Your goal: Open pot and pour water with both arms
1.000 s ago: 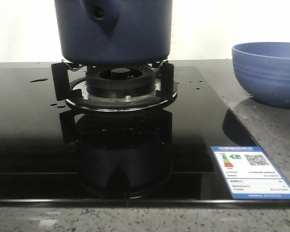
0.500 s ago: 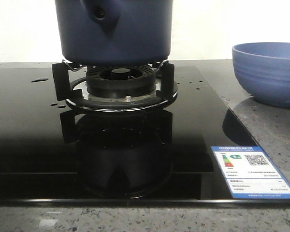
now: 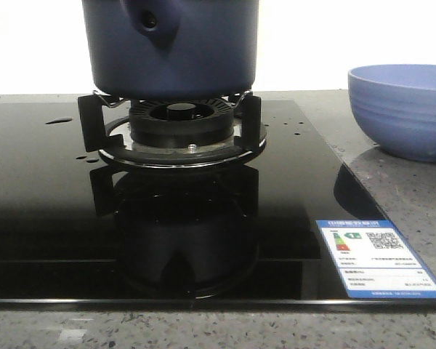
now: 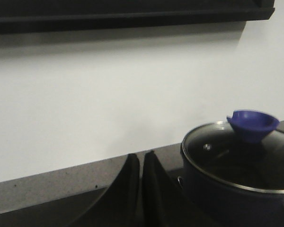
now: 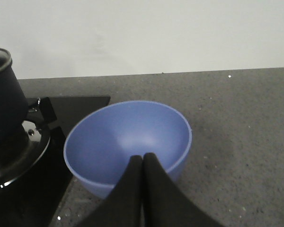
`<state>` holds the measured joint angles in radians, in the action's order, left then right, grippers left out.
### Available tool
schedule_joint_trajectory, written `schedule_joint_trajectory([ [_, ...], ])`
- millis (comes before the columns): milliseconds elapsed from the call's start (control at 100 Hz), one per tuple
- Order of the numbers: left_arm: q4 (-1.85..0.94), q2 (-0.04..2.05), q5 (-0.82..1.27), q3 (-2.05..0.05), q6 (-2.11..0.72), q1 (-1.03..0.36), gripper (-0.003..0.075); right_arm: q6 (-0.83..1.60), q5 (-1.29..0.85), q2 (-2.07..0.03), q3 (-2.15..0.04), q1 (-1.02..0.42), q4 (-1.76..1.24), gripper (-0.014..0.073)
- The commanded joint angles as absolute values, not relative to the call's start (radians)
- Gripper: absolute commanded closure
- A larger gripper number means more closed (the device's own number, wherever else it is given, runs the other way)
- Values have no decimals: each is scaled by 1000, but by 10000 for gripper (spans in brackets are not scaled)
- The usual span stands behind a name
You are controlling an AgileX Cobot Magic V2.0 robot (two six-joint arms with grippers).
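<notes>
The dark navy pot [image 3: 171,43] stands on the gas burner [image 3: 178,127], its handle socket [image 3: 151,20] facing the camera. In the left wrist view the pot [image 4: 236,189] carries a glass lid [image 4: 236,161] with a blue knob [image 4: 252,124]. My left gripper [image 4: 141,156] is shut and empty, beside the pot and apart from it. My right gripper [image 5: 143,157] is shut and empty, above the near rim of the periwinkle bowl [image 5: 128,142]. The pot's edge [image 5: 4,104] also shows in the right wrist view. Small water drops [image 3: 58,121] lie on the black hob. Neither gripper shows in the front view.
The periwinkle bowl [image 3: 405,109] sits on the grey speckled counter [image 3: 414,211] right of the glossy black hob [image 3: 43,203]. An energy label sticker [image 3: 374,258] is on the hob's front right corner. A white wall stands behind.
</notes>
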<state>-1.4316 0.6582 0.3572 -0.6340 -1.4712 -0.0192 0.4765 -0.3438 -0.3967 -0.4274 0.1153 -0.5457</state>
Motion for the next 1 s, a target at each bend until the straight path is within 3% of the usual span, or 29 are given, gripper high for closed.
schedule_joint_trajectory([
  [0, -1573, 577, 340, -551, -1554, -20, 739, 490, -247, -328, -377, 122, -564, 659],
  [240, -1741, 447, 335, -343, -1615, -20, 739, 490, -277, -226, -307, 122, -564, 660],
  [990, -1810, 439, 335, -332, -1615, -20, 739, 490, -290, -226, -307, 122, -564, 660],
])
